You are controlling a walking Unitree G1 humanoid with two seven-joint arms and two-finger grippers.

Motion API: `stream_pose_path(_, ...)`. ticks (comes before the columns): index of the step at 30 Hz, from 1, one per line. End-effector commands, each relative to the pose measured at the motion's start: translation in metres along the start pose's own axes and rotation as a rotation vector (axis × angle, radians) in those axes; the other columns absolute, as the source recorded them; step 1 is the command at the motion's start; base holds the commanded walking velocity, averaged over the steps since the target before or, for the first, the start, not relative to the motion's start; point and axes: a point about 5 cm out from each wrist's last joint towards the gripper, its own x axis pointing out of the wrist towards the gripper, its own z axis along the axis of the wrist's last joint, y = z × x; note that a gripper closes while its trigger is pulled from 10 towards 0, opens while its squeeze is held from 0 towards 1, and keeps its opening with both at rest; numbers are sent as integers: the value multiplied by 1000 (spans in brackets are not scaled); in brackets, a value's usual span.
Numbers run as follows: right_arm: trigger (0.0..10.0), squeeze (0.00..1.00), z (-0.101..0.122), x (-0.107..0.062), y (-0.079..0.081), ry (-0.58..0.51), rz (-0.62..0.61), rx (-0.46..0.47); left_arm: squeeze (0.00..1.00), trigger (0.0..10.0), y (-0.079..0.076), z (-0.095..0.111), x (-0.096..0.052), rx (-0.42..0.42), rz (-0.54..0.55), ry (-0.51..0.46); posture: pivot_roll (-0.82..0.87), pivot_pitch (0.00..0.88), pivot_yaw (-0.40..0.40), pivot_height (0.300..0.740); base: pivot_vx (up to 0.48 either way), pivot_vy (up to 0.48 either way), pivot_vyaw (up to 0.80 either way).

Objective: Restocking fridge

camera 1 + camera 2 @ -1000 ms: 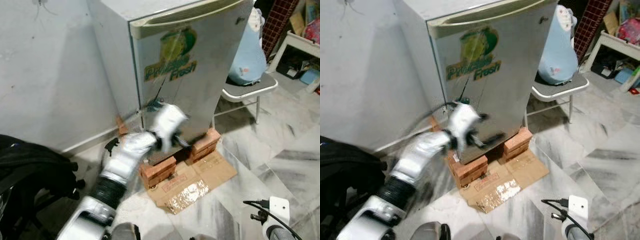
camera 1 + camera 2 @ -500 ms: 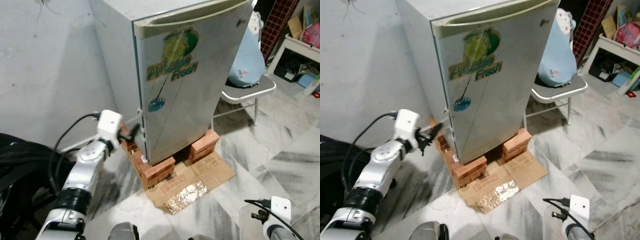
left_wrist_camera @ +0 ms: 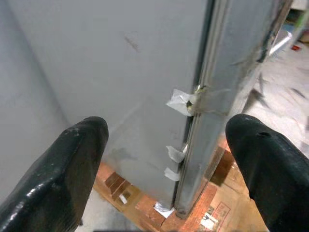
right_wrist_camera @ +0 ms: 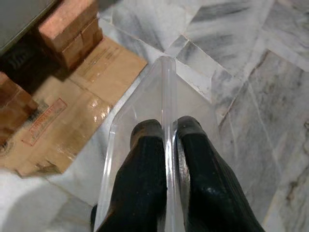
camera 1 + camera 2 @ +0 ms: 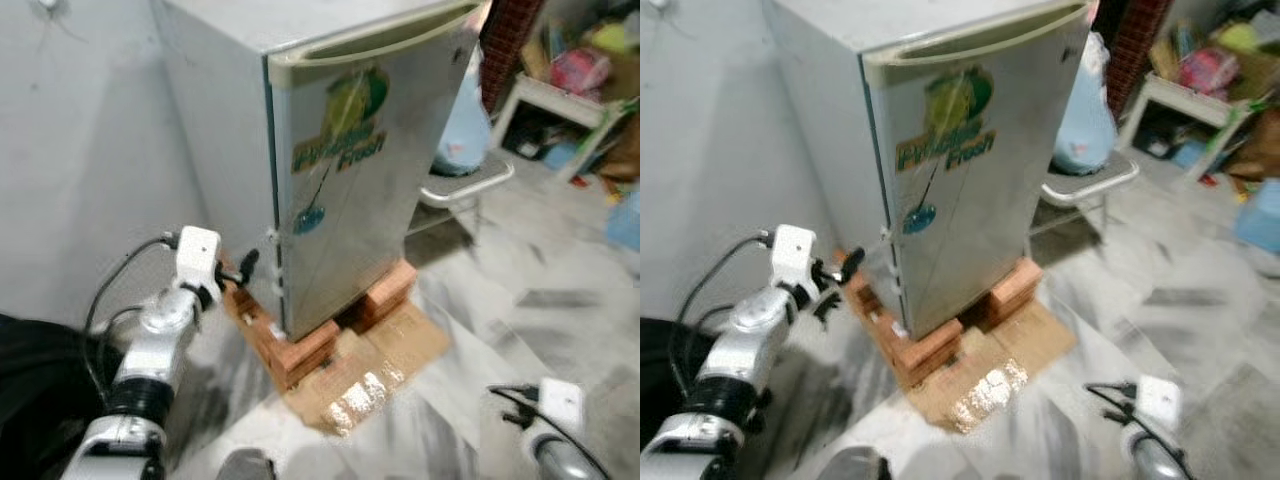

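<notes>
L arm raised fwd, left claw (image 3: 164,145) fingers spread wide; R arm low, right claw (image 4: 166,145) pinched tight.

Silver fridge (image 5: 370,190) with green lettering, on reddish-brown bricks (image 5: 305,352).

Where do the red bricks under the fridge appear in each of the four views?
Left eye view: bricks under the fridge's front corner, picture centre.
Right eye view: the same, lower centre.
Left wrist view: beneath the fridge, beyond the open left gripper.
Right wrist view: past the clear tray in the right gripper.
Shared landmark: the cardboard.
</notes>
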Motion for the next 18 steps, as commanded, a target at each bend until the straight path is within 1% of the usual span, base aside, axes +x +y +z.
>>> stream_pose_path(1, 10000, 0, 2, -2, -7, -21, -20, -9, 106, 10000, -9, 7, 5, 14, -35, -22, 55, 0, -34, 740, 0, 0, 0)
stream_pose_path(2, 10000, 0, 3, -2, -7, -26, -19, -10, 259, 10000, -10, 7, 5, 20, -41, -26, 55, 0, -34, 740, 0, 0, 0)
stream_pose_path(3, 10000, 0, 3, -2, -6, -29, -18, -12, 200, 10000, -11, 8, 6, 29, -45, -32, 56, 0, -34, 740, 0, 0, 0)
stream_pose_path(4, 10000, 0, 4, -2, -5, -33, -17, -13, 0, 10000, -13, 8, 6, 34, -52, -37, 56, 0, -34, 740, 0, 0, 0)
stream_pose_path(9, 10000, 0, 9, -2, -2, -54, -12, -17, 0, 10000, -17, 10, 7, 34, -68, -54, 59, 0, -34, 740, 0, 0, 0)
stream_pose_path(11, 10000, 0, 9, -2, -1, -55, -11, -18, 0, 10000, -17, 11, 6, 34, -74, -60, 59, 0, -34, 740, 0, 0, 0)
stream_pose_path(13, 10000, 0, 8, -3, -2, -49, -12, -18, 0, 10000, -19, 14, 6, 14, -95, -86, 60, 0, -34, 740, 0, 0, 0)
stream_pose_path(17, 10000, 0, 7, -3, -2, -44, -15, -19, 0, 10000, -21, 15, 5, 8, -113, -98, 62, 0, -33, 740, 0, 0, 0)
stream_pose_path(18, 10000, 0, 7, -3, -2, -43, -16, -19, 0, 10000, -21, 15, 5, 8, -115, -100, 62, 0, -33, 740, 289, 0, 0)
